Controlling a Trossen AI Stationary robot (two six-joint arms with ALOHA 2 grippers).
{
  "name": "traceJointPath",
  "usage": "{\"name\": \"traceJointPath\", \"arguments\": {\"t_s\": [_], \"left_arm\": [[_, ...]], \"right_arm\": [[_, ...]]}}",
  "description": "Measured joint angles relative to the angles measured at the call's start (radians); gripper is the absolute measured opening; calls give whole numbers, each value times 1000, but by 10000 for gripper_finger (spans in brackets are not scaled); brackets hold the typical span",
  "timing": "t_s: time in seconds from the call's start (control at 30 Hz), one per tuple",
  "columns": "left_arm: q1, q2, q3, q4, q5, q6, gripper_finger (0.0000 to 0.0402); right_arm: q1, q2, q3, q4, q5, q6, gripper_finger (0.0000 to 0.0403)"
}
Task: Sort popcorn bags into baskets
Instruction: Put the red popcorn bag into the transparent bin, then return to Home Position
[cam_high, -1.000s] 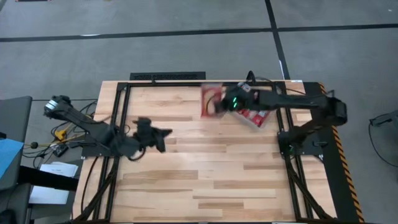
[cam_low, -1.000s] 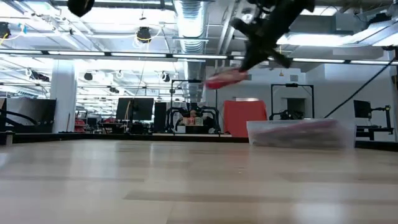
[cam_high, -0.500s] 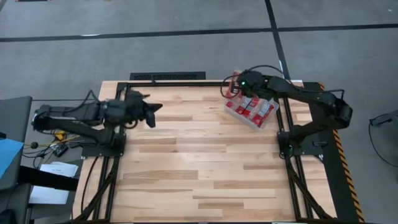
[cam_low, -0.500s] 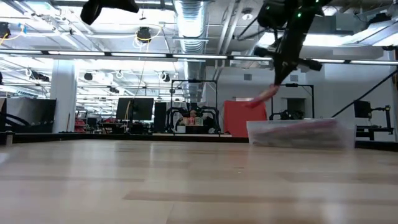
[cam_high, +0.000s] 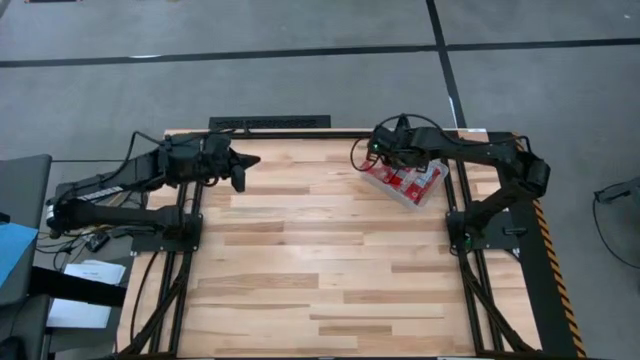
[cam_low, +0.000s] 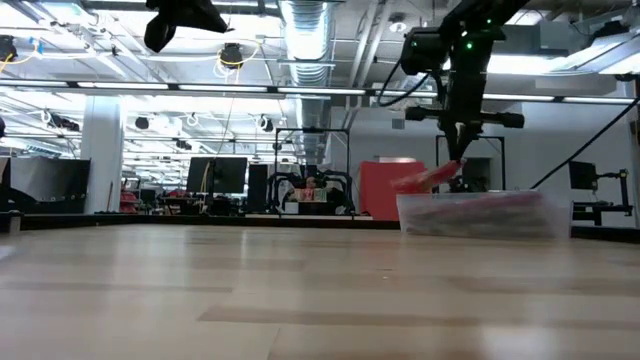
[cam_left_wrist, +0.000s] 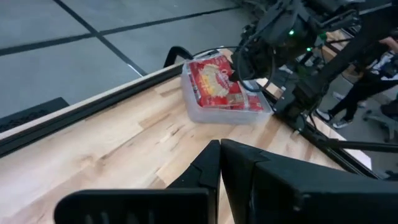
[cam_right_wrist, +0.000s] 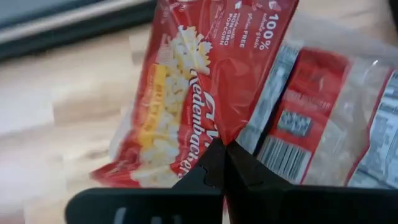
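My right gripper (cam_low: 461, 160) is shut on a red popcorn bag (cam_right_wrist: 199, 87) that bears a yellow popcorn picture. It holds the bag over the end of the clear plastic basket (cam_high: 432, 190) that faces the table's left. The basket stands at the table's far right and several more red packets (cam_right_wrist: 311, 124) lie flat in it. My left gripper (cam_high: 243, 163) hangs shut in the air over the table's far left and touches nothing; its fingers (cam_left_wrist: 214, 165) lie together. My right gripper pinches the bag between its two fingers at one edge (cam_right_wrist: 227, 134). The fingers come from above, pointing down. The bag (cam_low: 425, 178) slants down and away from them, toward the table's left, just above the basket's rim (cam_low: 405, 199). Whether it touches the rim I cannot tell.
Bare wooden tabletop (cam_high: 320, 260) stretches across the middle and the near side. A black frame rail (cam_high: 270, 133) runs along the far edge, and the arm mounts stand at the left and right edges. The room behind holds desks and equipment.
My right gripper has carried the bag toward the table's right edge and down, from high in the air left of the basket to just above the basket's left end; the bag has tipped from nearly level to slanting. My left gripper has moved toward the far edge.
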Motion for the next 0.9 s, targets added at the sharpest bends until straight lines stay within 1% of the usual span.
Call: {"name": "traceJointPath", "arguments": {"t_s": [0.1,0.2,0.33,0.43,0.53,0.7,0.8,0.9], "left_arm": [[19,-1,0,6,2,0,0],[32,-1,0,13,2,-1,0],[42,-1,0,17,2,12,0],[51,-1,0,17,1,18,0],[63,-1,0,17,1,18,0],[78,-1,0,17,0,18,0],[86,-1,0,17,0,18,0],[93,-1,0,17,-1,18,0]], "right_arm": [[-6,0,0,-22,31,25,18],[-20,-2,0,-52,42,14,19],[-36,5,0,-67,19,-26,19],[-42,20,0,-59,17,-55,35],[-54,45,0,-62,-7,-59,70],[-66,105,0,-60,-61,-121,146],[-51,109,0,-71,-40,-136,188],[-48,60,0,-109,-6,-151,220]]}}
